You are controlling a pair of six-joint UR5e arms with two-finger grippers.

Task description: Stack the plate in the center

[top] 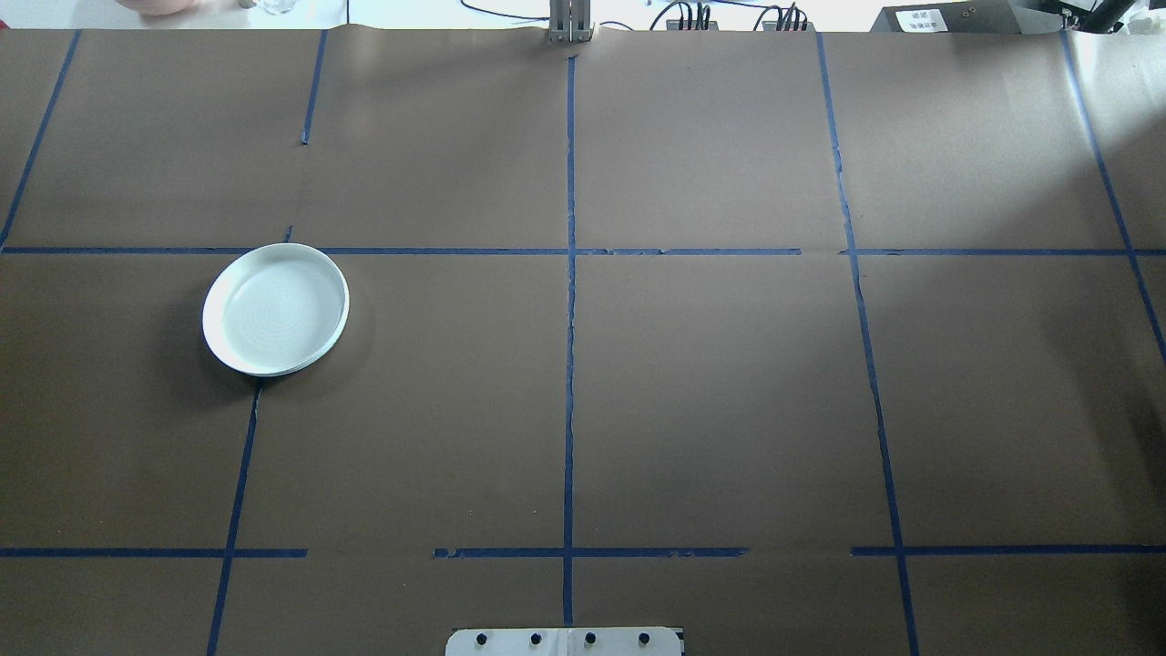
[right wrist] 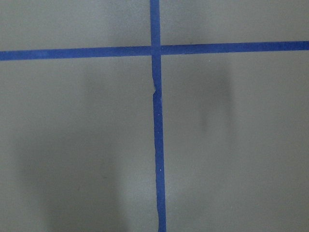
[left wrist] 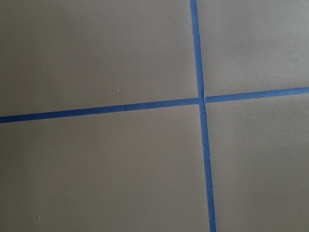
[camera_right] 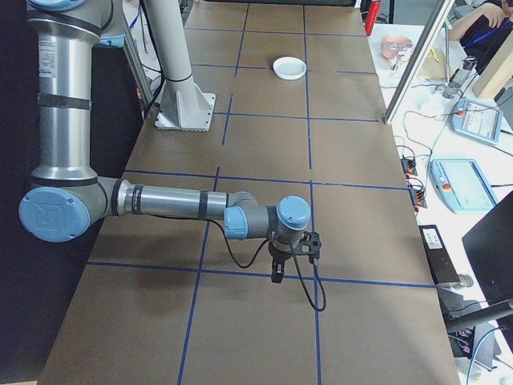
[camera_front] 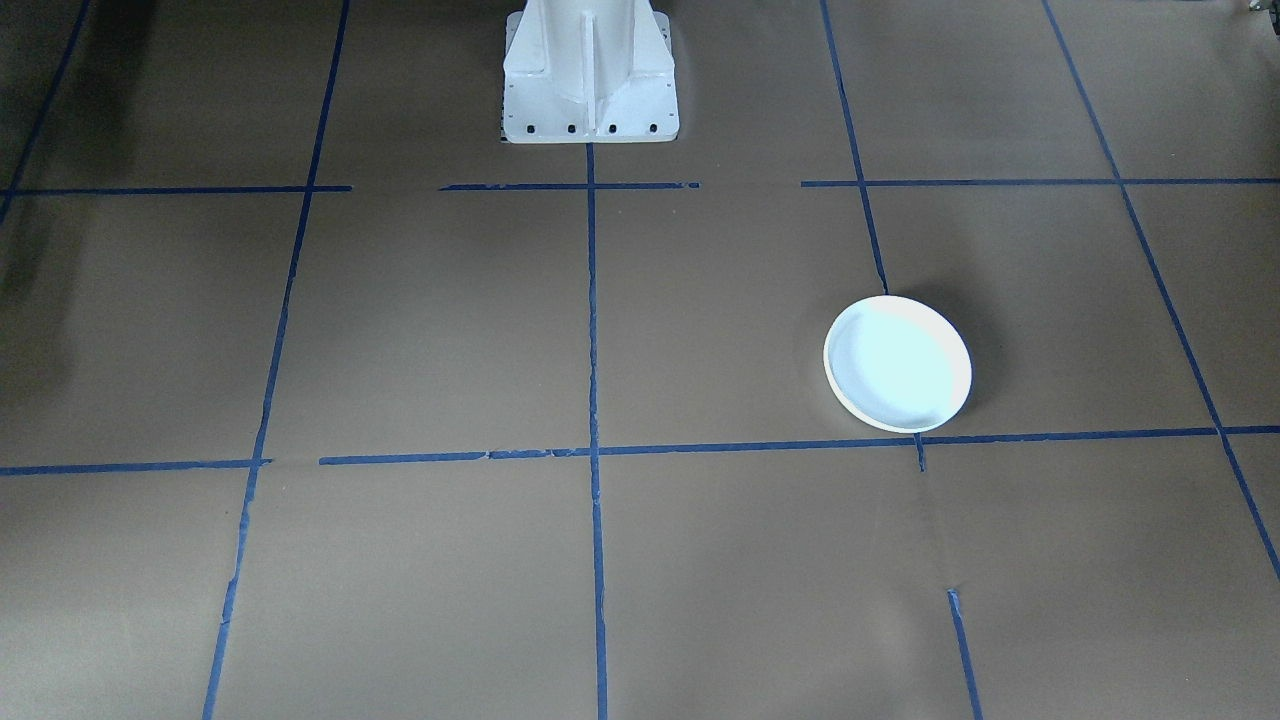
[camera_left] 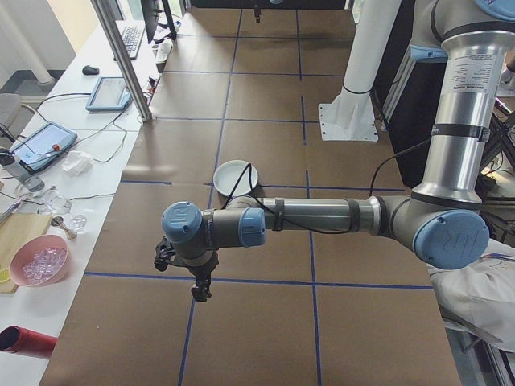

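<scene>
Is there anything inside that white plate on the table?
Nothing shows inside the plate: both downward-looking views show a bare, pale bluish inside within its raised rim. It sits on the brown table, covering part of a blue tape line; what lies beneath is hidden.

Desk (top: 710, 392): covered in brown paper, marked into large rectangles by blue tape lines (top: 570, 364).
Plate (top: 275, 309): one round shallow white plate with a raised rim and pale bluish inside, lying flat on the desk, covering a tape line and just beside a crossing of lines.
Plate relative to the hands: well apart from the left hand (camera_left: 195, 281), further along the desk; far from the right hand (camera_right: 291, 261), toward the opposite end.
Robot base (camera_front: 590, 75): white pedestal bolted at the desk's middle edge.
</scene>
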